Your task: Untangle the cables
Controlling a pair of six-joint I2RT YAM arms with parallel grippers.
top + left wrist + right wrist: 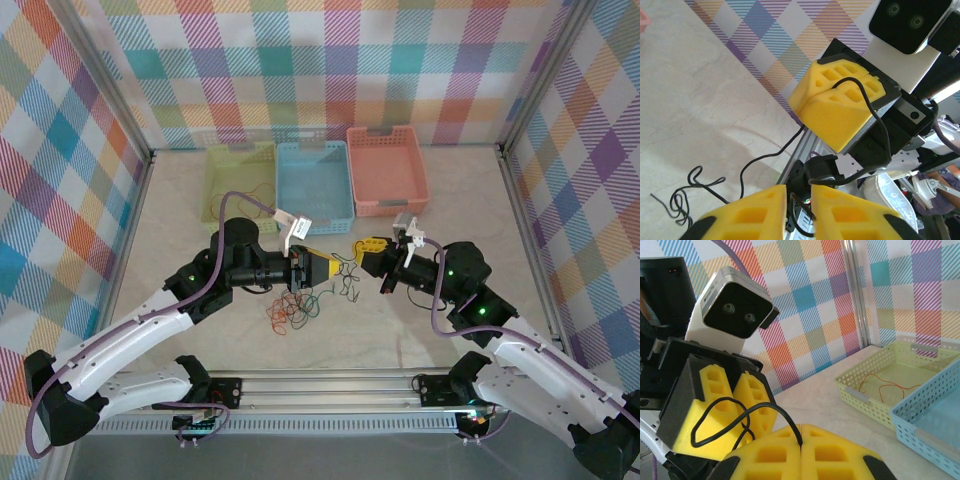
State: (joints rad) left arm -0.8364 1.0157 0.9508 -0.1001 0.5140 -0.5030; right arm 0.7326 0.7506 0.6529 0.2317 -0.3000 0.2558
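Cables: thin, limp wires in orange-red, black and a greenish strand, tangled in a loose heap on the pale marbled tabletop. The heap sits just below the left gripper, on its base side, and further from the right gripper.

Counts:
- Grippers: two, both with yellow foam pads, tips facing each other and close together.
- Baskets: three rectangular plastic mesh ones in a row beyond both grippers: yellow-green basket, blue basket, salmon basket.
- Strands in the heap: overlapping, so I cannot count them.
- Thin black cable off the table: one.
- Orange-red wire lying in the yellow-green basket: one, well apart from both grippers.

Black cable vs. grippers: in the right wrist view it comes out of the seam between the right gripper's pads, which are pressed flat together on it. It then arcs across and loops over the left gripper's pads. In the left wrist view it drapes over the right gripper's pads and drops into the slit between the left gripper's fingers.

Left gripper: jaws narrowed to a slit with the black cable inside; I cannot tell whether they pinch it.

A dark squiggle lies on the tabletop below the left gripper; same cable or another, I cannot tell.
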